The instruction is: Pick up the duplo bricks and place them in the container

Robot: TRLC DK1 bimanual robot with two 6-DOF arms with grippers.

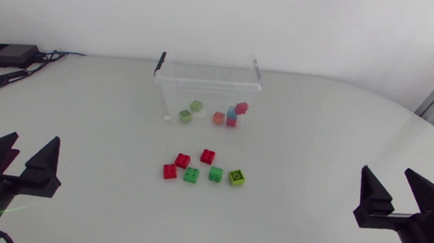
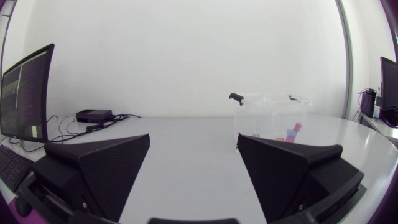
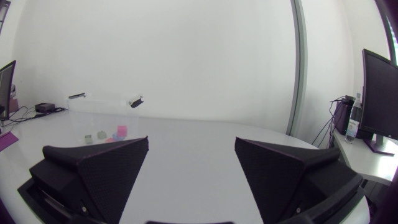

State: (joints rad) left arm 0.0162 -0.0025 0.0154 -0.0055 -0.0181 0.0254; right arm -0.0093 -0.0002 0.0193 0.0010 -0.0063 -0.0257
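A clear plastic container (image 1: 208, 74) with black handles stands at the back middle of the table and holds several bricks: two green (image 1: 191, 109), an orange, a blue and two pink ones (image 1: 241, 107). In front of it lie several loose bricks: three red (image 1: 183, 160), two green (image 1: 191, 175) and a lime one (image 1: 236, 177). My left gripper (image 1: 24, 164) rests open at the near left, far from the bricks. Open too, my right gripper (image 1: 395, 198) is at the near right. The container (image 2: 270, 115) shows ahead of the left gripper (image 2: 194, 158), and off to the left of the right gripper (image 3: 191, 158) stands the container (image 3: 102, 118) as well.
A black box (image 1: 4, 55) with cables lies at the back left corner of the table. Bare tabletop (image 1: 103, 142) stretches between each gripper and the loose bricks.
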